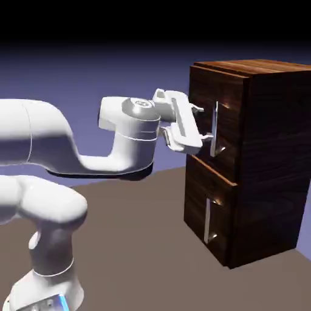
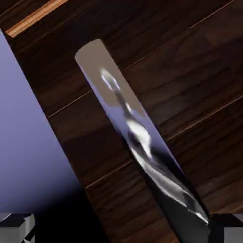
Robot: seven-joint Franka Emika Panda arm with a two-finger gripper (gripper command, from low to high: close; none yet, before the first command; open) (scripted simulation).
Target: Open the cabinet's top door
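- Hand (image 1: 201,123): stood wide, fingers apart, near the top door's handle (image 1: 214,129).
- Open room: lay on the table (image 1: 140,231) beneath the hand.
- Cabinet (image 1: 267,158): stood at right, top door (image 1: 200,97) above the lower door (image 1: 194,200).

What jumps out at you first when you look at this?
Probably the big, glossy white jointed robot arm, reaching in from the exterior view's left. Next, the tall dark-brown wood-grain cabinet on that view's right. In the hand view, a shiny silver bar handle cuts diagonally across the dark wood.
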